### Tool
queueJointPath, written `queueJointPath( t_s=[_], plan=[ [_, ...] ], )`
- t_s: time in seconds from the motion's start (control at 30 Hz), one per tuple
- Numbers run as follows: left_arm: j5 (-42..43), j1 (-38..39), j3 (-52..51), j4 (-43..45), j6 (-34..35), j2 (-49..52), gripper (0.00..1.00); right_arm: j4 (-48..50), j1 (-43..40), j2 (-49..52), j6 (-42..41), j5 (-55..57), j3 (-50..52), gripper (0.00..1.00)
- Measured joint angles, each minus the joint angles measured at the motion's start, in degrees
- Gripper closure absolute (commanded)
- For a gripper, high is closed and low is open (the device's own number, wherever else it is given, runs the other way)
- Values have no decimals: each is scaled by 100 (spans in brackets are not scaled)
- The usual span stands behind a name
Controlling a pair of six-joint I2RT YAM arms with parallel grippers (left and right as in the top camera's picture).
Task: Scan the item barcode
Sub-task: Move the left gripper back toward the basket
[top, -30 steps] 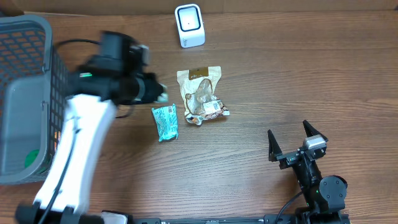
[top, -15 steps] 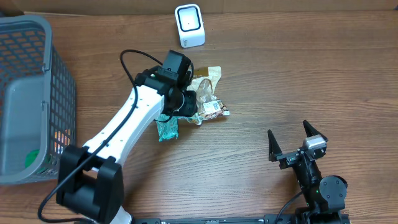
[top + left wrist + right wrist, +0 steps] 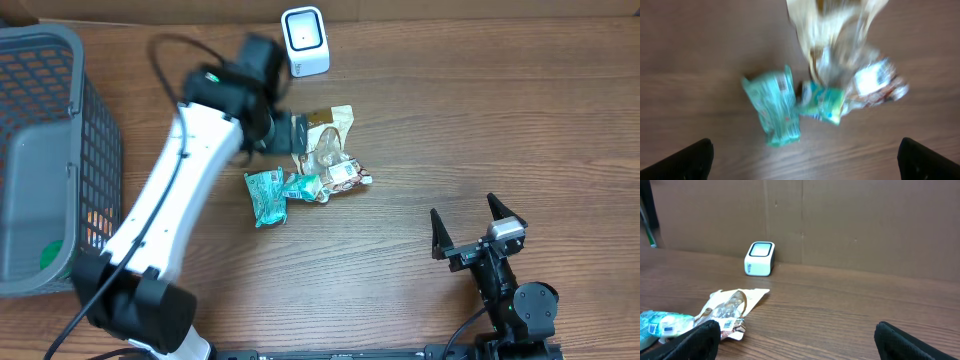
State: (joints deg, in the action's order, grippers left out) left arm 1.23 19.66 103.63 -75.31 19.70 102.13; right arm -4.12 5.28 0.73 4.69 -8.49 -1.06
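lying below left gripper (image 3: 807, 162): small packet (image 3: 824, 102)

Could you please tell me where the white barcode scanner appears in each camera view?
Overhead: the white scanner sits at top centre.
Left wrist: not in the picture.
Right wrist: left of centre, in the upper half.
Shared landmark: the tan snack bag, which is blurred at upper right in the left wrist view and low left in the right wrist view.
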Motion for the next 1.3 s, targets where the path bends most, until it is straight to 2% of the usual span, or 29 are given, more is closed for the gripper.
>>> queueJointPath(
  t_s=[0.13, 0.27, 0.4, 0.57, 0.77, 0.93, 1.1, 1.3],
  plan=[
    [-107, -404, 1279, -393, -85, -188, 0, -2, 0, 0, 0, 0, 0, 0],
    [-114, -1268, 2293, -831, -190, -507, 2, 0, 0, 0, -2, 0, 0, 0],
    [13, -2566, 2614, -1211, -164, -881, 5, 0, 0, 0, 0, -2, 0, 0],
    [70, -4087, 2592, -1598, -96, -975, 4, 2, 0, 0, 0, -2, 0, 0],
    [197, -5619, 1873, -1333, -74, -977, 7, 0, 0, 0, -2, 0, 0, 0],
    [678, -6535, 479, -361, -138, -964, 12, 0, 0, 0, 0, -2, 0, 0],
    [852, -6767, -741, 455, -334, -835, 16, -2, 0, 0, -2, 0, 0, 0],
    [1176, -6767, -1473, 925, -866, -203, 24, 0, 2, 0, 0, 0, 0, 0]
  ],
)
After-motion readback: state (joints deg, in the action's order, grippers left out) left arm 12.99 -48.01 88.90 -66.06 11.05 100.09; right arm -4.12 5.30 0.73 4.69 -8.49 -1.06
